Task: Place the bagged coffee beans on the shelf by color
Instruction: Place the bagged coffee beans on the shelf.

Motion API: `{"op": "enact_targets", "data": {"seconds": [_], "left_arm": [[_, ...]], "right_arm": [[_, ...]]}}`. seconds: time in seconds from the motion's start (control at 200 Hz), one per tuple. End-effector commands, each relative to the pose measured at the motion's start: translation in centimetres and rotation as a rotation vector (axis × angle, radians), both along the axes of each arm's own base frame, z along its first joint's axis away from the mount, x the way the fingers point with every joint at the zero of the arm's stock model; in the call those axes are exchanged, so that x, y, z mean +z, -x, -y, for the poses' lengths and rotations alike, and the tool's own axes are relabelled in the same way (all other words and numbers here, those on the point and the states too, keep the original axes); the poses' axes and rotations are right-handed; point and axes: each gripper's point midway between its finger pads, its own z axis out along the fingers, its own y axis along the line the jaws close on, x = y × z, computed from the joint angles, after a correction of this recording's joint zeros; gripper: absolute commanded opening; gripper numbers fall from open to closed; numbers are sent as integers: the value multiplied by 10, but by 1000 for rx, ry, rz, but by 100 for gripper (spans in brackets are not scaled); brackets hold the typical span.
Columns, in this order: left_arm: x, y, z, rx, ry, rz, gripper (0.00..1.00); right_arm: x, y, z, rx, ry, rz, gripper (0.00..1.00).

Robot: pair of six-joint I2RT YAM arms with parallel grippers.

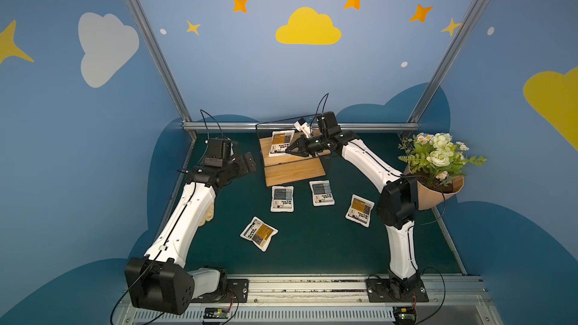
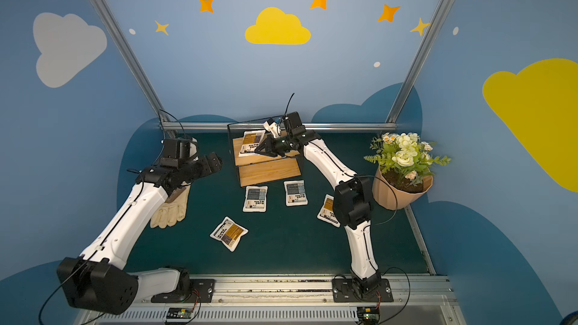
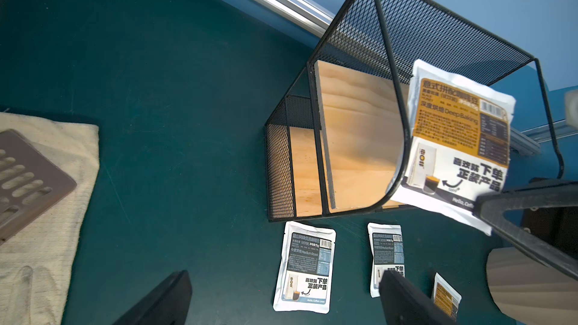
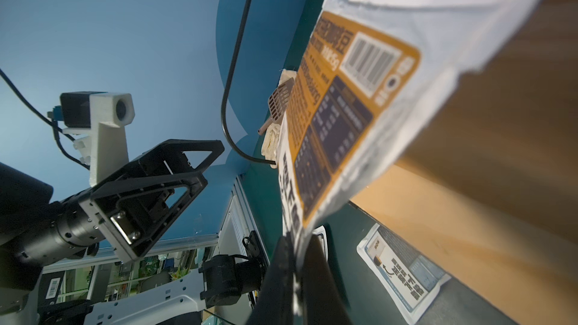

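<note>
The shelf (image 1: 297, 171) (image 2: 269, 171) (image 3: 353, 139) stands at the back middle of the green table. My right gripper (image 1: 289, 150) (image 2: 258, 150) (image 4: 297, 264) is shut on the lower edge of an orange-panel bag (image 1: 281, 142) (image 2: 251, 142) (image 3: 459, 139) (image 4: 359, 104), tilted over the upper board; whether it touches the wood I cannot tell. Two grey-blue bags (image 1: 282, 198) (image 1: 322, 193) lie just in front of the shelf. Two orange bags (image 1: 359, 210) (image 1: 259, 233) lie nearer. My left gripper (image 1: 250, 162) (image 3: 284, 273) hovers open and empty left of the shelf.
A cream glove (image 2: 170, 211) (image 3: 47, 214) with a brown slotted scoop (image 3: 28, 176) on it lies under my left arm. A tan flowerpot (image 1: 438, 195) with flowers stands at the right edge. An aluminium rail (image 1: 300, 126) runs behind the shelf.
</note>
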Motion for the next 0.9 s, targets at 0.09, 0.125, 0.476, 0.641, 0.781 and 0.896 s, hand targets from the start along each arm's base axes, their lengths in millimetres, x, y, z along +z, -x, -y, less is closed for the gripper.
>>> {"op": "enact_targets", "data": {"seconds": [0.09, 0.125, 0.476, 0.641, 0.781, 0.896], "left_arm": [[-8, -4, 5, -34, 11, -2, 100], [-9, -4, 5, -36, 13, -1, 100], [-13, -7, 8, -39, 25, -8, 100], [-15, -7, 10, -44, 37, -11, 100], [-18, -5, 10, -46, 40, -17, 100], [-18, -4, 10, -45, 40, -14, 100]], "right_arm": [[-1, 5, -17, 53, -12, -21, 0], [-3, 5, -18, 54, -9, -23, 0], [-25, -5, -22, 61, 11, -55, 0], [-36, -17, -18, 32, 34, -65, 22], [-43, -26, -9, -8, 68, -58, 46], [-47, -34, -2, -41, 89, -47, 48]]}}
